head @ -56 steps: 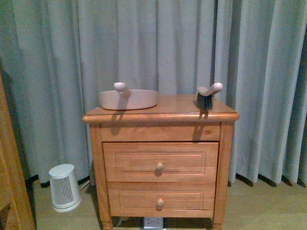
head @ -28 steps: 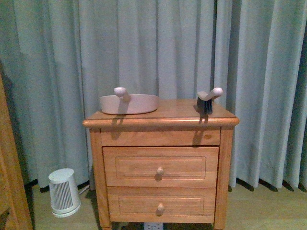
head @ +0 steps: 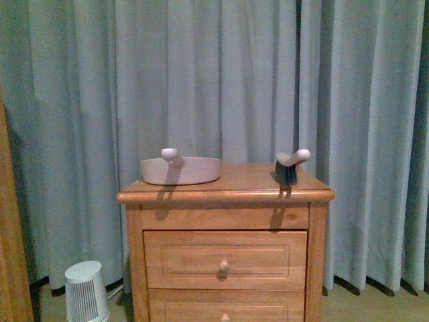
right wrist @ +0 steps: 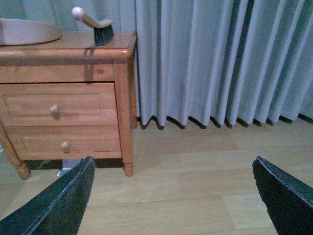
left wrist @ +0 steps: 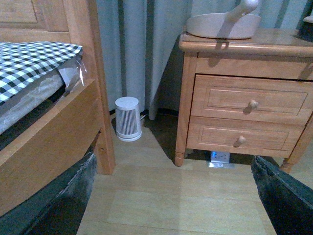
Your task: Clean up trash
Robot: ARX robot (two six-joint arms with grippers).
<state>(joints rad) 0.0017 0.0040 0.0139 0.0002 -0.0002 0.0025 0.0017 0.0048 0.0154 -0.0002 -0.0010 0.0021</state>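
Note:
The white tissue wad is not in any view. A pink dustpan (head: 181, 170) and a hand brush (head: 289, 165) with a pale handle and dark bristles sit on top of a wooden nightstand (head: 224, 255). Both also show in the wrist views, the dustpan (left wrist: 222, 24) in the left one and the brush (right wrist: 95, 25) in the right one. My left gripper (left wrist: 171, 196) is open and empty above bare wood floor in front of the nightstand. My right gripper (right wrist: 173, 196) is open and empty above floor to the nightstand's right. Neither arm shows in the front view.
Grey-blue curtains (head: 221, 87) hang behind the nightstand. A small white ribbed heater (head: 86, 292) stands on the floor left of it. A wooden bed frame (left wrist: 54, 132) with a black-and-white checked cover (left wrist: 29, 61) lies further left. A power strip (left wrist: 220, 157) lies under the nightstand.
The front view has tilted upward: the nightstand, dustpan and brush sit lower in the picture now, and the bottom drawer is cut off.

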